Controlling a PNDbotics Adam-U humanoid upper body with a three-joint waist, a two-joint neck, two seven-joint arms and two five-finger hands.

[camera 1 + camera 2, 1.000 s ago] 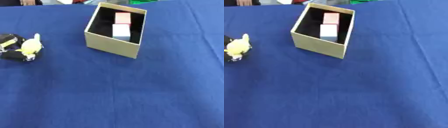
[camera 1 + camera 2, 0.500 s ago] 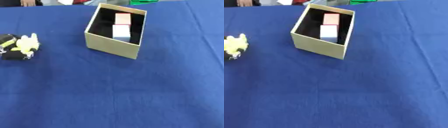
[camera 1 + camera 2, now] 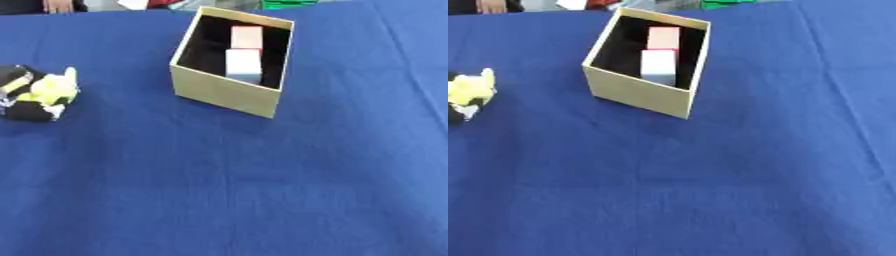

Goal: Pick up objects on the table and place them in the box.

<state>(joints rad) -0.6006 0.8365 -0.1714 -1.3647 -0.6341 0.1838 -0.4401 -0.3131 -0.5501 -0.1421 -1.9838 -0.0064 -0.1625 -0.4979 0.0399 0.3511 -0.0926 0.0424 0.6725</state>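
Observation:
An open tan cardboard box stands on the blue cloth at the upper middle. It holds a pink block and, in front of it, a white block. At the far left edge my black left hand sits low over the cloth, with its fingers curled round a small yellow object. That yellow object also shows at the left edge of the right eye view. The hand is well to the left of the box. My right hand shows in no view.
The blue tablecloth covers the whole table, with creases on the right. Beyond the far edge are a person's hand and some coloured things.
My left hand with the yellow object has risen slightly. The box and its blocks have not moved.

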